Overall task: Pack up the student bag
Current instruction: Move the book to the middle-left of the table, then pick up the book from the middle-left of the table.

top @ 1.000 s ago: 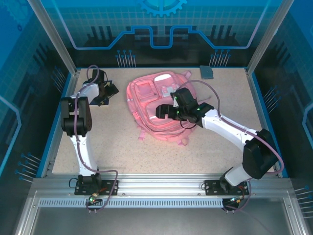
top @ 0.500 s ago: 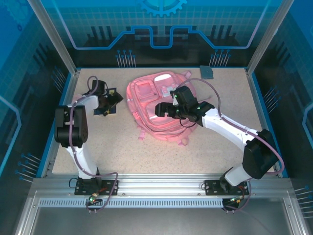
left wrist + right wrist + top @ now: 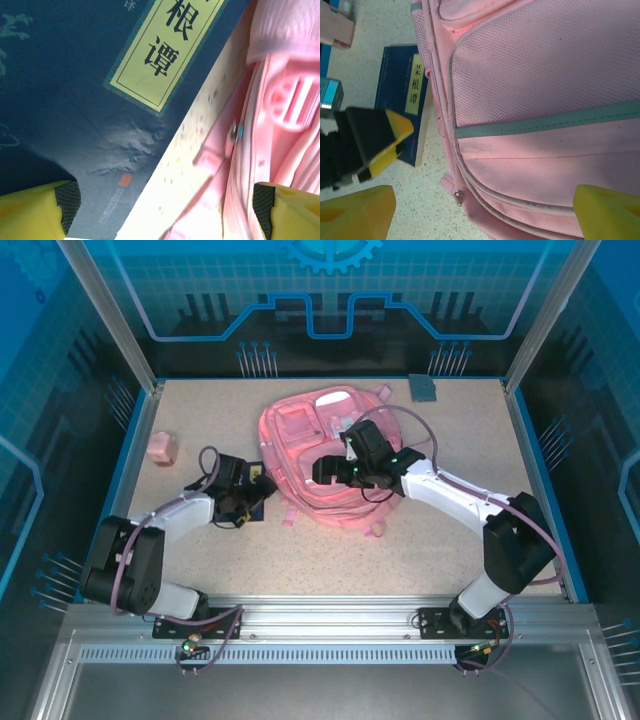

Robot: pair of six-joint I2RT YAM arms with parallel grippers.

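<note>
The pink student bag (image 3: 300, 440) lies flat in the middle of the table, front pockets up. My right gripper (image 3: 322, 470) hovers open over its lower front, and the wrist view has the bag (image 3: 545, 100) with a zip pull (image 3: 458, 196) between my spread fingers (image 3: 607, 212). A dark blue book (image 3: 258, 512) lies flat against the bag's left edge. My left gripper (image 3: 250, 498) is right over it, open, one finger (image 3: 62, 205) over the book (image 3: 100, 100) and the other beside the bag (image 3: 295, 75). The right wrist view shows the book (image 3: 402, 95) too.
A small pink block (image 3: 160, 448) sits near the left wall. A grey flat object (image 3: 423, 387) lies at the back right edge. Bare speckled table (image 3: 400, 560) stretches in front of the bag. Blue frame walls close in the table.
My left arm has swung from the back left down to the bag's left side, and the book moved with it. The pink block is now uncovered. The right gripper shifted slightly left.
</note>
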